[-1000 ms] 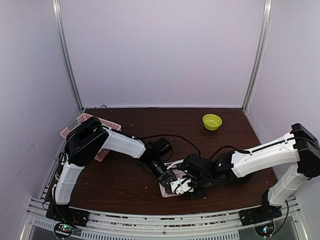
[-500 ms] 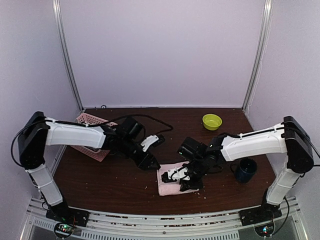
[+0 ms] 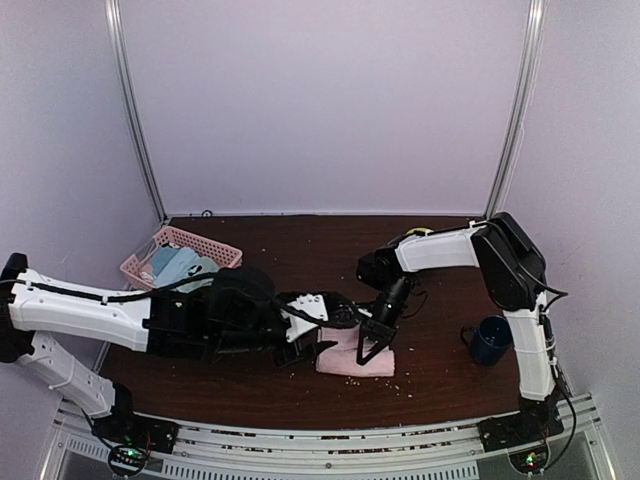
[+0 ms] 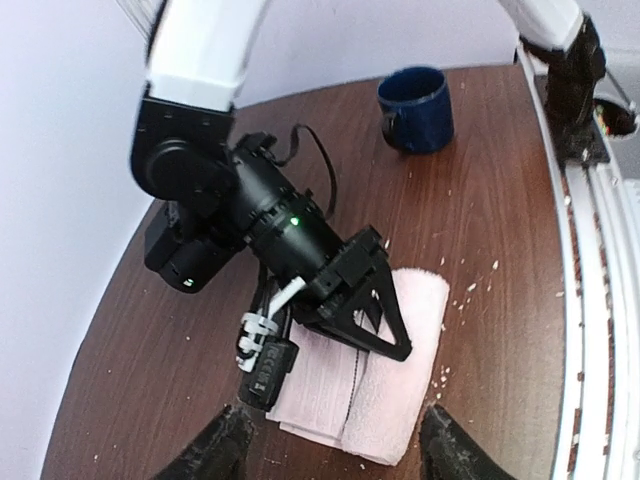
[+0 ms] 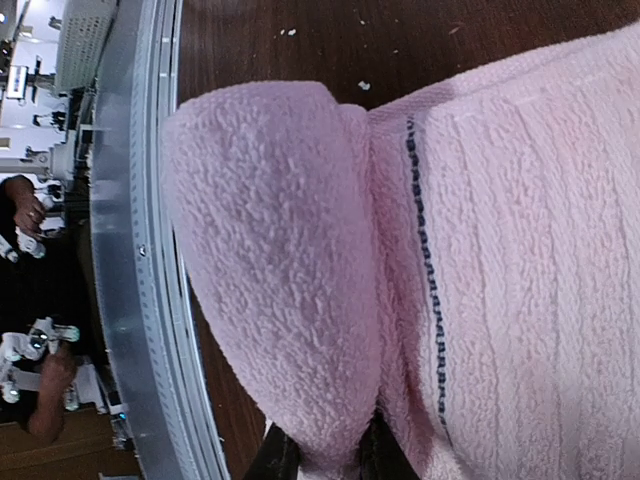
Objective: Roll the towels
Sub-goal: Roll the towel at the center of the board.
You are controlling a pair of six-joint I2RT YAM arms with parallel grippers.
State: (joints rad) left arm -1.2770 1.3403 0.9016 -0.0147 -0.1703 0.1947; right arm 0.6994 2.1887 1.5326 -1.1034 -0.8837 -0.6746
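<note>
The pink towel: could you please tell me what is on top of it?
The right hand sits on the towel, pinching its rolled near edge. The cloth directly beneath the hand is hidden.

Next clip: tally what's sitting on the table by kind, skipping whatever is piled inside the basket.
pink towel: 1
blue mug: 1
pink basket: 1
green bowl: 1 (mostly hidden behind the right arm)
Total: 4
</note>
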